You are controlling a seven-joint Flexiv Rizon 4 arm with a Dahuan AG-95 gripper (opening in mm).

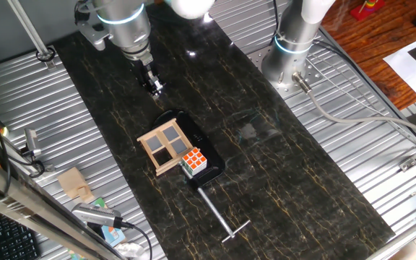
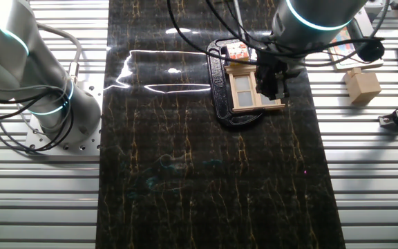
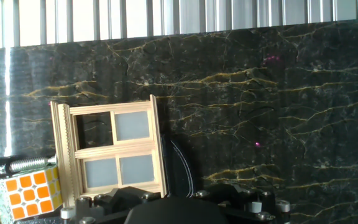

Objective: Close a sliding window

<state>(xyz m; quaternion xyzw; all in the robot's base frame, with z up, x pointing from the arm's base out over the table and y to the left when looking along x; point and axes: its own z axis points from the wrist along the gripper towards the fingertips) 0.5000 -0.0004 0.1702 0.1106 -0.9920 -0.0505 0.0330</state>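
The sliding window [image 1: 166, 148] is a small tan wooden frame with cross bars and three grey panes and one open gap, standing on a black base [image 1: 211, 165] in the middle of the dark marble table. It also shows in the other fixed view [image 2: 244, 90] and in the hand view [image 3: 114, 149]. My gripper [image 1: 154, 87] hangs above the table behind the window, apart from it, and its fingers look closed together and empty. In the other fixed view the gripper [image 2: 271, 79] overlaps the window's right edge. The hand view shows only the dark gripper body at the bottom, not the fingertips.
A Rubik's cube [image 1: 193, 162] sits on the base against the window's corner, also in the hand view [image 3: 35, 193]. A metal rod with a T-handle [image 1: 219, 213] sticks out from the base. A second arm's base [image 1: 295, 43] and a wooden block [image 2: 362, 86] stand off the marble.
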